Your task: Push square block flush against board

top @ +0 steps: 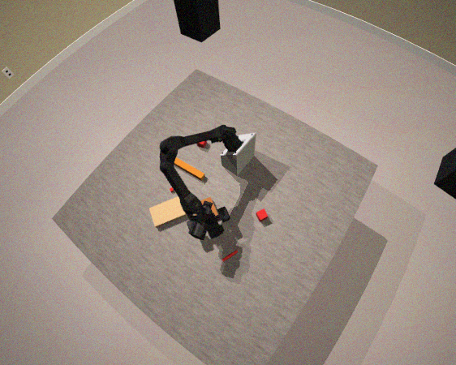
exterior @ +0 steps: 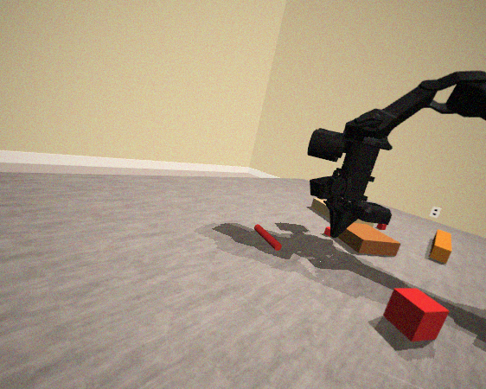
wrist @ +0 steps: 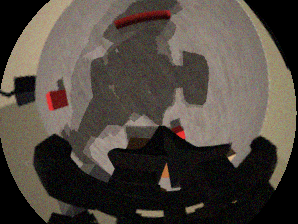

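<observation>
The light tan board (top: 168, 212) (exterior: 320, 207) lies flat; the arm covers one end in the top view. The orange-brown square block (top: 210, 200) (exterior: 379, 246) lies flat beside it, partly under the gripper in that view. In the wrist view the block's dark side (wrist: 139, 144) shows behind the fingers. The arm hides the space between block and board, so I cannot tell whether they touch. My gripper (exterior: 335, 234) (wrist: 161, 128) is shut and empty, pointing down near the block's left end in the exterior view. Contact with the block is unclear, and the fingertips are hidden in the top view.
A small red piece (exterior: 328, 231) (wrist: 179, 133) lies close to the fingertips. A red cube (top: 261, 215) (exterior: 416, 313) (wrist: 58, 100), a red rod (top: 230, 255) (exterior: 267, 237) (wrist: 142, 19) and an orange bar (top: 189, 169) (exterior: 442, 245) lie around. Another red block (top: 202, 143) is near the arm.
</observation>
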Controlling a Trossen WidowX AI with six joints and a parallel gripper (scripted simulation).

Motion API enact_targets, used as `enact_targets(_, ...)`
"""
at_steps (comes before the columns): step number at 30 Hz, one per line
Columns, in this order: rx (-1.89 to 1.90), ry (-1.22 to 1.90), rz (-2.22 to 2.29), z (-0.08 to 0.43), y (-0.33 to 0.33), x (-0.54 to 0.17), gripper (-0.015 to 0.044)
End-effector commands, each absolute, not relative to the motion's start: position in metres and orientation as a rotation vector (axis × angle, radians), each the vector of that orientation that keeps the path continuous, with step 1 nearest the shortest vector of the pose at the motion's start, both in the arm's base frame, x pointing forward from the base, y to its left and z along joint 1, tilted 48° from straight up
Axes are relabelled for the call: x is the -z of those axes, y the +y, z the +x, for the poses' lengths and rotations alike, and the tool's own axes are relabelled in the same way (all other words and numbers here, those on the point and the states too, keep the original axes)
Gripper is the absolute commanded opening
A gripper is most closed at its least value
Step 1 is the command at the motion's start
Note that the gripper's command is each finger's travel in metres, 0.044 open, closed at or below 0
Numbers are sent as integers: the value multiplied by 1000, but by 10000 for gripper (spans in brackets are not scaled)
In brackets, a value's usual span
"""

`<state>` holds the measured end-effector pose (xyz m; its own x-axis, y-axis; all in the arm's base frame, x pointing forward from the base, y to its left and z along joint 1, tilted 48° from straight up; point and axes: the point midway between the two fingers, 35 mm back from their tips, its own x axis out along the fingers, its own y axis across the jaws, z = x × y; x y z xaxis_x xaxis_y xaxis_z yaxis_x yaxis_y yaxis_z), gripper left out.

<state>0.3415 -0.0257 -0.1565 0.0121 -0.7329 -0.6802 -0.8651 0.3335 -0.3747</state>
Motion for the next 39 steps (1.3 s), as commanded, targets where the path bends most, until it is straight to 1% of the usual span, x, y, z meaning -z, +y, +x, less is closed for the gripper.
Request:
enact_targets(1,-197,1757,-1435,337,-32,152,0)
enact_targets(39,-198,1760,-1437,306,-69,113,0)
